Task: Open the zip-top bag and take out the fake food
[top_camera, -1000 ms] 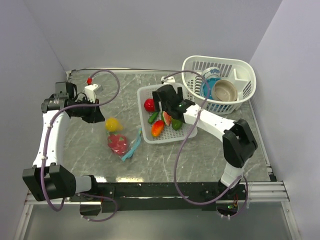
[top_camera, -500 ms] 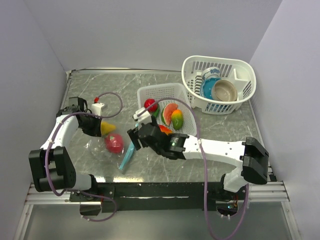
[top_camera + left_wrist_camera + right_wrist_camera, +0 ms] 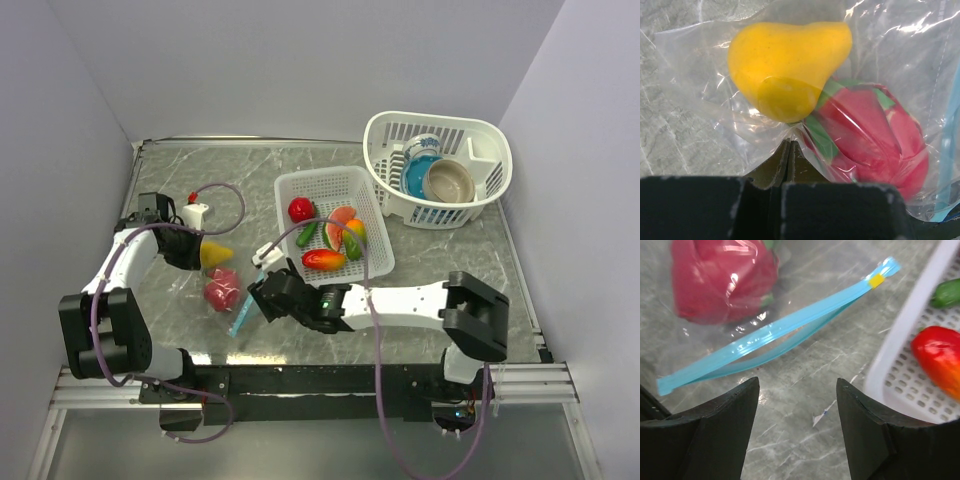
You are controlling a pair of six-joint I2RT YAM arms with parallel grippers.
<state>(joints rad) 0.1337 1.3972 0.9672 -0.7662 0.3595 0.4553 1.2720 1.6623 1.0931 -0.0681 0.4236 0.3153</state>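
Right tool (image 3: 796,387) is low over the bench (image 3: 805,435), fingers apart, nothing between them. The teal zip strip (image 3: 775,337) lies just beyond the tips, untouched.

My read: the step in hand is grabbing one lip of the strip to peel the mouth open.
- The strip is bowed and its two lips gap mid-length. Take only the lower lip in the wrist frame, at that gap. Catching both would just drag the bag.
- Stay off the yellow tab (image 3: 876,280) at the strip's upper-right end.
- The film looks thin and slippery, so bite on the strip, not the film.

Left tool (image 3: 790,150) is clamped on a fold of the zip-top bag (image 3: 705,95) on the side away from the strip. Good anchor, so pull away from it.

The bag is clear, crinkled and glossy, lying on the bench left of centre in the top view. Inside are a yellow toy pear (image 3: 790,60) and a red toy fruit with green scales (image 3: 870,135), touching.

Farther back, the small white basket (image 3: 330,180) holds other toy pieces.
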